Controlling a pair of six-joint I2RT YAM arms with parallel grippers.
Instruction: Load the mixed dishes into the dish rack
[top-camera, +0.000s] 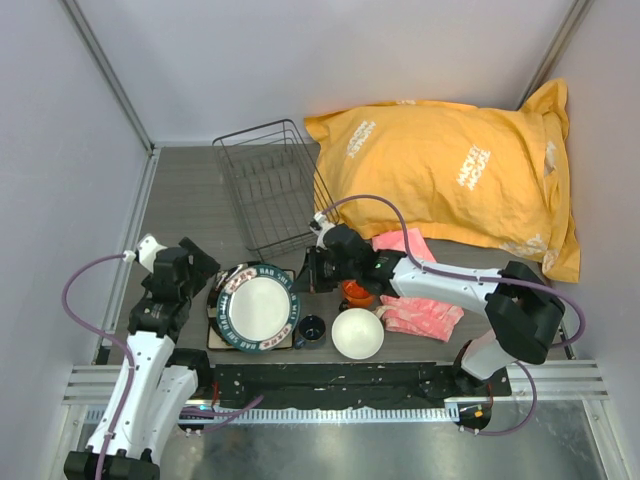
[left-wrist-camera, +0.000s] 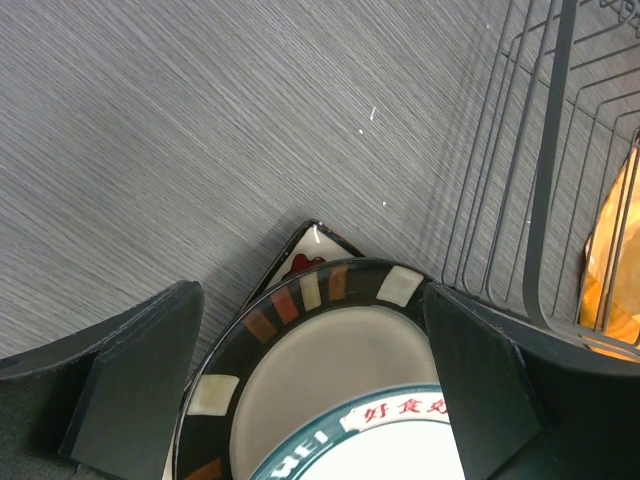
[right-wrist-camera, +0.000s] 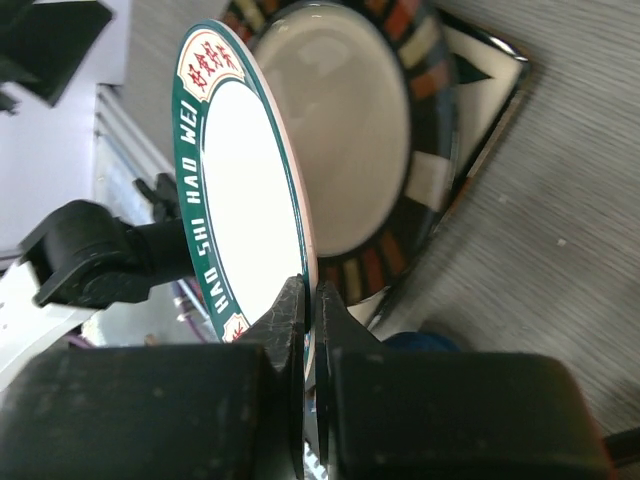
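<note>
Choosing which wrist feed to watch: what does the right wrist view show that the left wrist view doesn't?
Only right wrist: the right pincer shut on the rim of the tilted white plate. Only left wrist: the left pincer standing open astride the stack, the dish rack, the yellow bag behind it. Both: that plate, the cream-centred plate beneath, a corner of the square dark tray.

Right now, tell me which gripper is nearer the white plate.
Right. The right gripper is shut on the rim of the white plate, tilting it up; the left gripper hangs open beyond its opposite edge, not touching it.
</note>
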